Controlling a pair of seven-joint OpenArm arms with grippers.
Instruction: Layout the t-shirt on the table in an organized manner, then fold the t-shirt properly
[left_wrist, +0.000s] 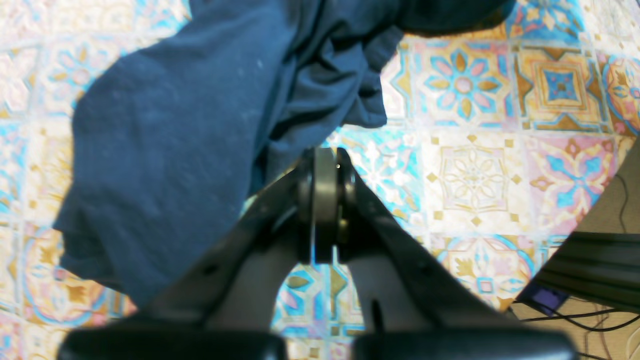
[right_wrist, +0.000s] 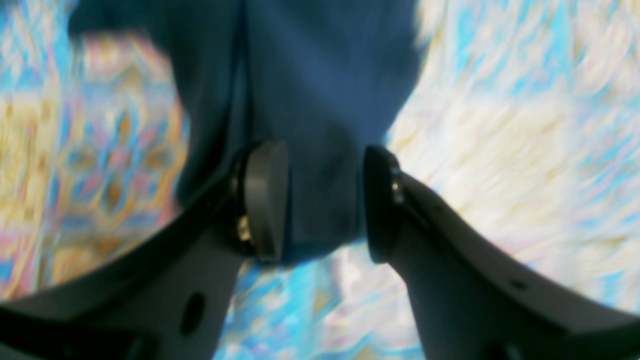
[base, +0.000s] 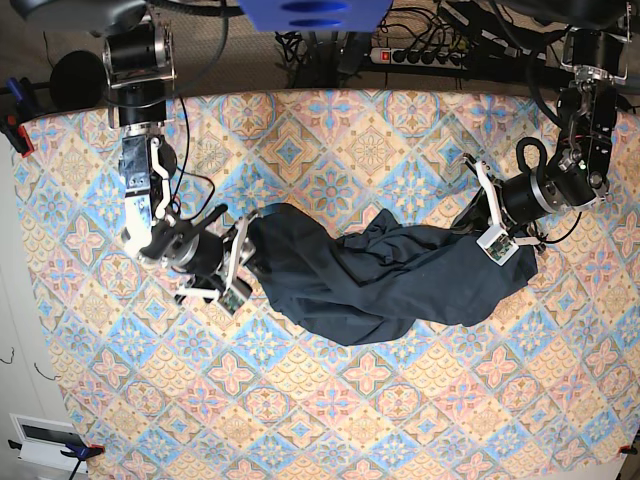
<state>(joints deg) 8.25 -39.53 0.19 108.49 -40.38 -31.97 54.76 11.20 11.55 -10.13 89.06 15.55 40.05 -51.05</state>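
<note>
A: What has each pincer got?

B: The left gripper (left_wrist: 325, 165) is pinched fully together just beside the edge of the plain dark navy cloth t-shirt (base: 385, 275); I see no cloth between its pads. The right gripper (right_wrist: 322, 200) stands part open, a hem of the shirt lying between its jaws, not yet pinched.

A: And the shirt?

B: Bunched and twisted mid-way across the pastel tile-patterned table (base: 330, 420), stretched between both arms.

A: So, spreading it?

B: I'd say each side needs a firm hold on a hem first, then an even pull apart, kept low, so the twist comes out.
</note>
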